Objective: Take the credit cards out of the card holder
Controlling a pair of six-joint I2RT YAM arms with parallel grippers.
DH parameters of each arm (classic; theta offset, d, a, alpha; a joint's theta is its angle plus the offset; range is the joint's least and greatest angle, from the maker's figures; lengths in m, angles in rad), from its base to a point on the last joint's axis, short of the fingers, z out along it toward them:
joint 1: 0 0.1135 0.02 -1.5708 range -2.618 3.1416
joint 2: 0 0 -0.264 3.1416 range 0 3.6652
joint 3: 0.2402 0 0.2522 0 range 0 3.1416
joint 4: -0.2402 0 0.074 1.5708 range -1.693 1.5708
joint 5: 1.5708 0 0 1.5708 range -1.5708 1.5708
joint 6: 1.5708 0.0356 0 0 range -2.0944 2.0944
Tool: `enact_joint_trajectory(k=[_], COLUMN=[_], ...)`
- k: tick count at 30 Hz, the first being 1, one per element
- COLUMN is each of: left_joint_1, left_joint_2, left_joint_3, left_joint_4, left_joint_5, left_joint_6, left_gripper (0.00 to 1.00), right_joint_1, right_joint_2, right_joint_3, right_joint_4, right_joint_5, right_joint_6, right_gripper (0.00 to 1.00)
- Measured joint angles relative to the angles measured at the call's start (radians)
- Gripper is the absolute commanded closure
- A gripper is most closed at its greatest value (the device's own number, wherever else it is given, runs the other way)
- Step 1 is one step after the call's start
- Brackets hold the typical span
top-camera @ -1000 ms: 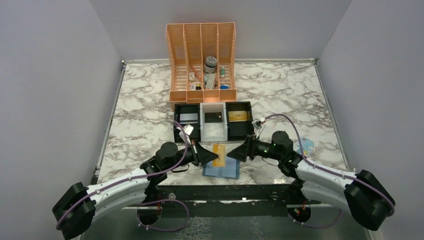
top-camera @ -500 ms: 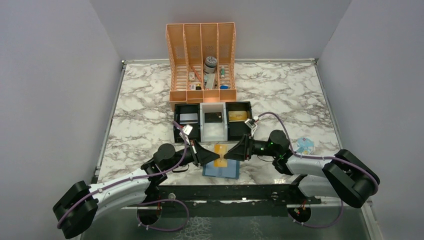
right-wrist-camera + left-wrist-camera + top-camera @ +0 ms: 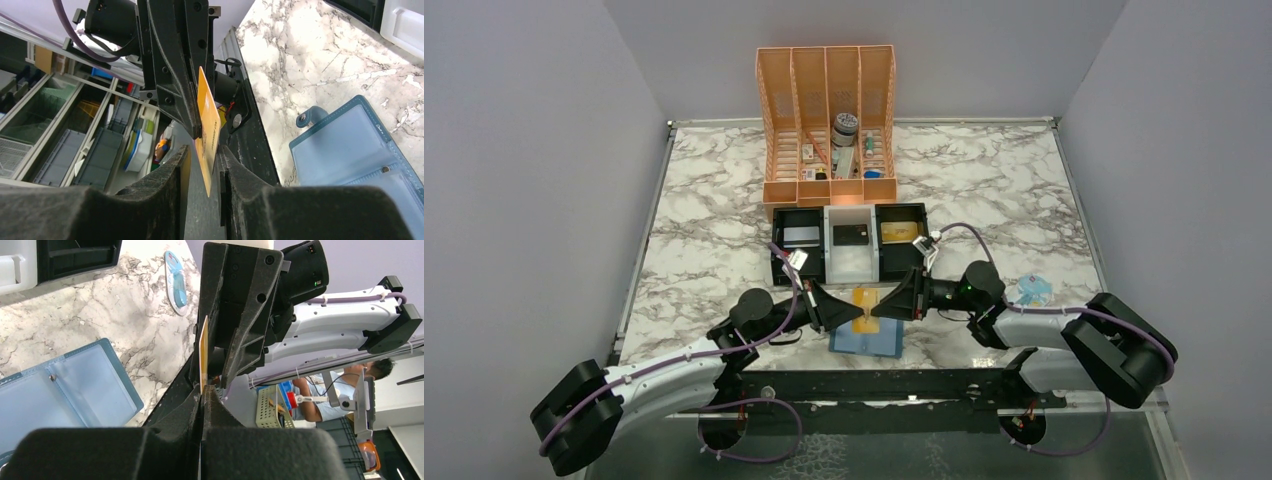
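Observation:
A gold-tan credit card [image 3: 862,303] is held on edge above the open blue card holder [image 3: 869,343], which lies flat at the table's near edge. My left gripper [image 3: 851,310] is shut on the card's left end; the left wrist view shows the card [image 3: 203,352] rising from its tips [image 3: 202,390]. My right gripper [image 3: 877,308] is open, and its fingers straddle the card's other end [image 3: 207,125] with a gap on one side [image 3: 202,157]. The holder's pockets [image 3: 357,155] that show look empty. Another gold card [image 3: 901,232] lies in the tray's right compartment.
The black-and-white three-compartment tray [image 3: 849,262] stands just behind the grippers, with a silver card [image 3: 800,236] and a dark card [image 3: 852,235] in it. An orange slotted organizer [image 3: 827,125] stands at the back. A pale blue packet [image 3: 1032,291] lies at the right.
My right gripper has moved only slightly at the card, and its open fingers are closing around it. My left gripper has stayed shut on the card, nearly still.

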Motion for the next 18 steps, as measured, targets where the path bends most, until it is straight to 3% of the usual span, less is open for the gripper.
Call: enact_joint_trajectory(k=[9, 14, 18], left_joint_1=[-0.014, -0.025, -0.026], left_joint_2=[0.013, 0.019, 0.016], left_joint_3=[0.0, -0.003, -0.014], left_joint_4=[0.035, 0.062, 0.082], left_joint_5=[0.0, -0.001, -0.005], left_joint_6=[-0.006, -0.008, -0.014], left_gripper=[1.0, 1.0, 1.0], right_joint_1=[0.015, 0.022, 0.024], right_joint_2=[0.021, 0.031, 0.029], right_joint_3=[0.014, 0.021, 0.021], right_joint_4=[0.03, 0.042, 0.051], right_joint_5=[-0.001, -0.004, -0.006], right_joint_6=[0.023, 0.032, 0.04], right_gripper=[0.83, 0.98, 0.99])
